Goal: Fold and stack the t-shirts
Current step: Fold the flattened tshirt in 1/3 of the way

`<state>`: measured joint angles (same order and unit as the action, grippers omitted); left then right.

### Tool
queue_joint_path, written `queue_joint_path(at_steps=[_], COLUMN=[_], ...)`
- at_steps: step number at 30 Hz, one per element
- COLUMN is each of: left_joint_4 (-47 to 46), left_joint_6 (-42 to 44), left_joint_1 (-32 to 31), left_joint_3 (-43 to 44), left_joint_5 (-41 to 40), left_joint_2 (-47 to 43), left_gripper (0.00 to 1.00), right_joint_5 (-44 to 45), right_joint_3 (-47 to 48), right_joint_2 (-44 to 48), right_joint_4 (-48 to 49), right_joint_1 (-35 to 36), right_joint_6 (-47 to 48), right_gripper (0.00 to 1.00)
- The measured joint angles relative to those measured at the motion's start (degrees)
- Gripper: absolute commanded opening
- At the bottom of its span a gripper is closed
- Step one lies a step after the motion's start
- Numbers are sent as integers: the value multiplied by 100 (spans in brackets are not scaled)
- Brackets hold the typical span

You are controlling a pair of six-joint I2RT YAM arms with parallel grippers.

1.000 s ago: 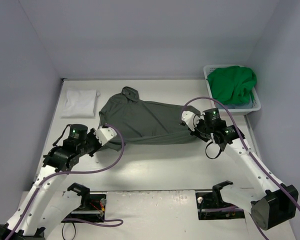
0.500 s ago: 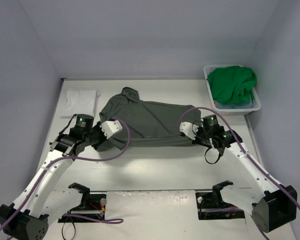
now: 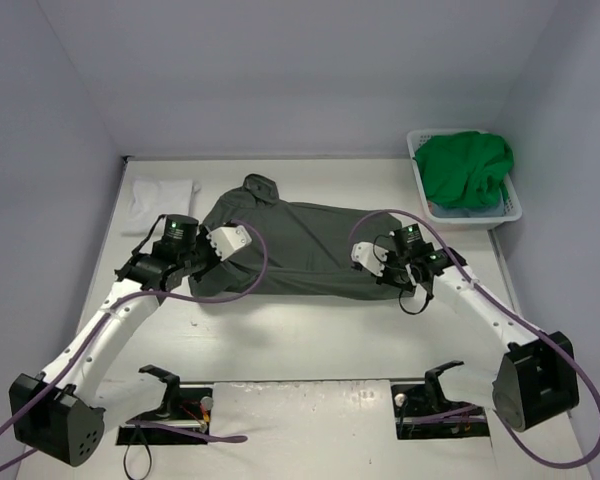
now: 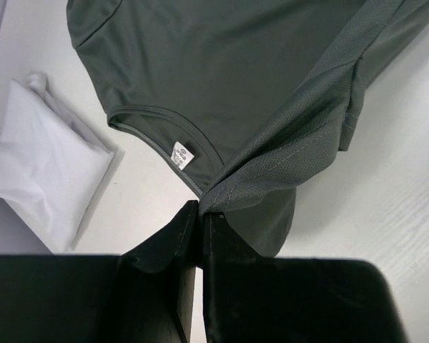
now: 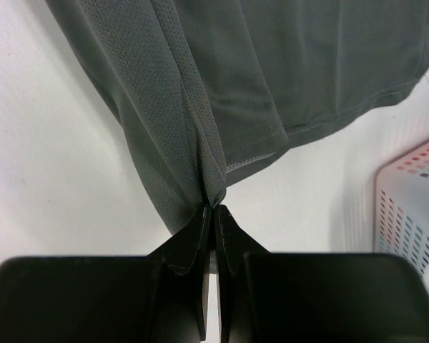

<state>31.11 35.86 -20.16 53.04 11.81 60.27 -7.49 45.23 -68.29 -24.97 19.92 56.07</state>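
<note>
Shirts are my job today, and I count one done. The white shirt (image 3: 162, 192) lies folded in a neat square at about ten o'clock on the counter (image 3: 310, 340), apart from the rest. The dark grey shirt (image 3: 300, 245) is spread in the middle of the counter, with its collar end toward ten o'clock and its bottom hem toward three o'clock. I think I am in the middle of its first fold.

My left claw (image 4: 199, 209) is pressed together on a pinch of grey cloth right by the neck hole (I can see the little white tag (image 4: 181, 153) just past my fingers). My right claw (image 5: 213, 209) is pressed together too, pinching a bunch of grey cloth at the hem end. Both pinches are on the near long edge, the six o'clock side. The cloth there looks lifted and doubled over the part below it. My guess is that this edge is meant to go over toward twelve o'clock, but it is not laid flat yet.

A lot is left. The green shirt (image 3: 465, 168) sits in a heap in the white basket (image 3: 517, 208) at two o'clock, with a bit of pale blue cloth (image 3: 458, 212) showing under it. I think the grey one needs more folds and then goes on the white one. The two in the basket come after that.
</note>
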Motion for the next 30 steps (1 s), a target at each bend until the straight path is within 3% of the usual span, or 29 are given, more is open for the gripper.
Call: queue_joint_path(at_steps=[19, 30], left_joint_4=[-955, -1220], left_joint_6=[175, 293], left_joint_1=[138, 304], left_joint_3=[400, 870], left_joint_5=[-546, -505], left_joint_2=[1611, 2621], left_gripper=[0, 0], right_joint_5=[-129, -26], right_joint_3=[1233, 1272], right_joint_2=[-2393, -3106], right_joint_4=[1005, 1281], right_joint_1=[-262, -378], right_joint_6=[-68, -37], right_gripper=[0, 0])
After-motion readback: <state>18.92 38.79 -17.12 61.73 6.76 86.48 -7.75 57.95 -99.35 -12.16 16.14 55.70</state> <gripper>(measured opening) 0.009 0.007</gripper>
